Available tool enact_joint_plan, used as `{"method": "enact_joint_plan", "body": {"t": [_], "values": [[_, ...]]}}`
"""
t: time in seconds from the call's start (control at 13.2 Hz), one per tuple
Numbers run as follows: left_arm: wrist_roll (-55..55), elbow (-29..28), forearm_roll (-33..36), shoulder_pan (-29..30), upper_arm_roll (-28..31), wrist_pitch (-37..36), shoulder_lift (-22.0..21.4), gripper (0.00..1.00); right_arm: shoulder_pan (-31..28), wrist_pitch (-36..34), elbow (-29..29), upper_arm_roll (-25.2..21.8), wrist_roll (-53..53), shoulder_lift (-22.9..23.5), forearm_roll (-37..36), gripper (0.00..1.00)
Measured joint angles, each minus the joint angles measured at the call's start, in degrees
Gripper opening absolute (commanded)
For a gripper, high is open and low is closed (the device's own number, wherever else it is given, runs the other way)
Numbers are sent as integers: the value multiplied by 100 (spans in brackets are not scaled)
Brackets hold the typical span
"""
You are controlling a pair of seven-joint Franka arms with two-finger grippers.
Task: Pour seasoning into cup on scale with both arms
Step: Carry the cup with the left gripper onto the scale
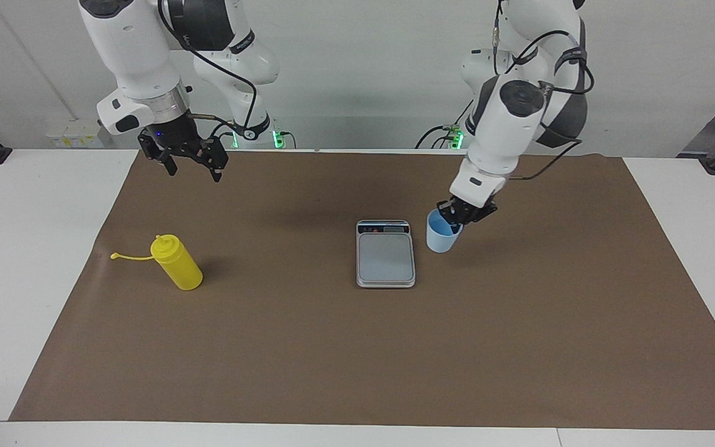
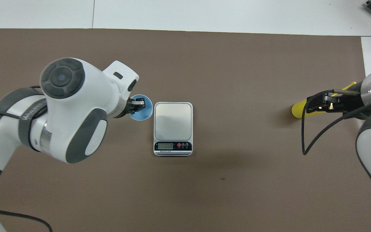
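Observation:
The pale blue cup (image 1: 441, 239) is beside the silver-grey scale (image 1: 386, 257), toward the left arm's end of the table. My left gripper (image 1: 455, 217) is at the cup's rim with one finger inside, shut on the cup (image 2: 142, 114). The scale (image 2: 173, 120) is bare, its display end nearer the robots. The yellow seasoning bottle (image 1: 177, 264) stands on the brown mat toward the right arm's end, its cap strap hanging out sideways. My right gripper (image 1: 193, 166) is open and raised in the air, apart from the bottle. In the overhead view it (image 2: 320, 103) covers part of the bottle (image 2: 297, 110).
A brown mat (image 1: 357, 360) covers most of the white table (image 1: 28, 261). Cables hang from both arms near the wrists.

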Motion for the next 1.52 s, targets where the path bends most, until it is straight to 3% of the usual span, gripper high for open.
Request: {"method": "enact_joint_plan", "body": {"t": [0.23,0.38,1.06,1.14,1.21,1.29,1.52], "values": [[-766,33,382,-619,3,485,532,0,0,0,0,0,0,0,0,100],[-967,119,516,-720,7,700,858,0,0,0,0,0,0,0,0,100],[-968,113,524,-722,41,923,1002,0,0,0,0,0,0,0,0,100],[-968,72,525,-722,41,996,1022,11,0,0,0,0,0,0,0,100],[-968,28,526,-723,41,1059,1037,63,0,0,0,0,0,0,0,100],[-968,18,527,-722,43,1084,1039,100,0,0,0,0,0,0,0,100],[-964,67,540,-717,94,1070,1003,100,0,0,0,0,0,0,0,100]]}}
